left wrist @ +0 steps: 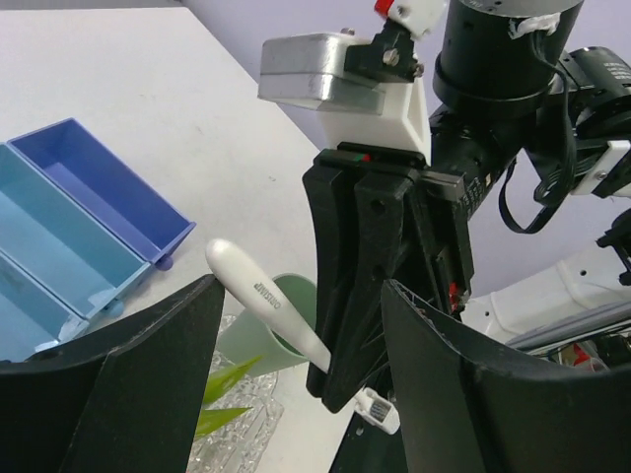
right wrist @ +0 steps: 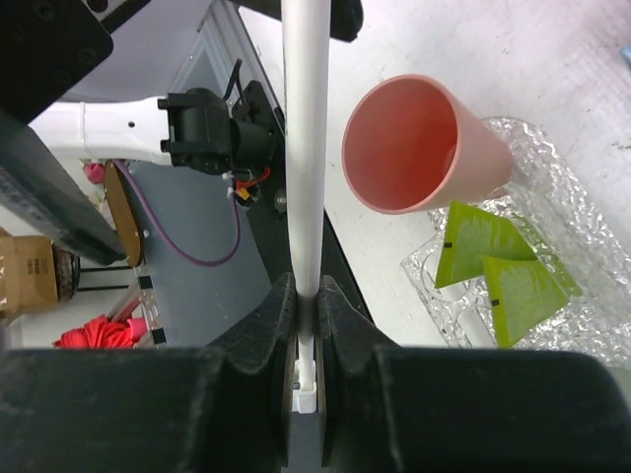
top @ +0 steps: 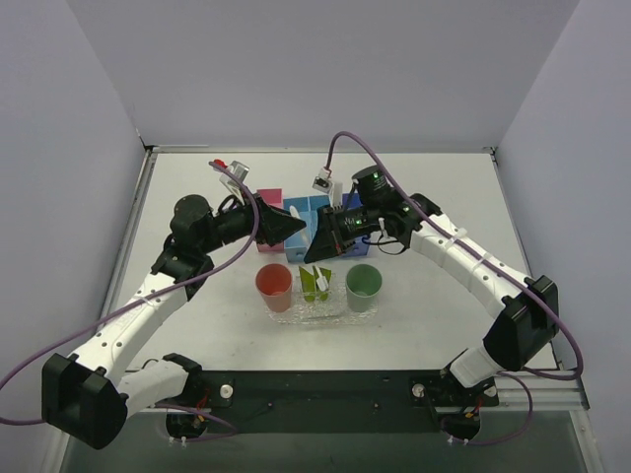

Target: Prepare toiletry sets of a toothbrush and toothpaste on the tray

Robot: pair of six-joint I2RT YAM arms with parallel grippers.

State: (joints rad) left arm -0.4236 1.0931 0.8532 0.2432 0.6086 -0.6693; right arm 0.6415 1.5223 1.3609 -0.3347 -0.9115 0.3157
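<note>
Between the clamped jaws of the right gripper (right wrist: 307,296) sits the toothbrush (right wrist: 304,148), pinched near its head, its pale handle running straight ahead. Below and to the right of it, two toothpaste tubes (right wrist: 478,246) lie on the tray (right wrist: 582,187), beside a pink cup (right wrist: 414,148). Farther out, the left gripper (left wrist: 301,296) stands open, its fingers flanking the toothbrush's handle.
</note>
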